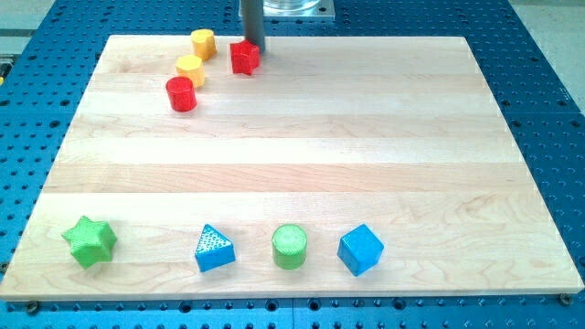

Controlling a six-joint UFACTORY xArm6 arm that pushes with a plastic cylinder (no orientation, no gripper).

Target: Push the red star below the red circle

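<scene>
The red star [244, 58] lies near the view's top edge of the wooden board, left of centre. The red circle [181, 94] stands to its lower left. My tip [253, 48] is at the star's upper right side, touching or almost touching it. The rod rises straight up out of the view's top.
Two yellow blocks stand close by: one [202, 43] left of the star, one [189, 69] just above the red circle. Along the view's bottom are a green star [90, 241], a blue triangle [214, 249], a green circle [290, 246] and a blue cube [360, 249].
</scene>
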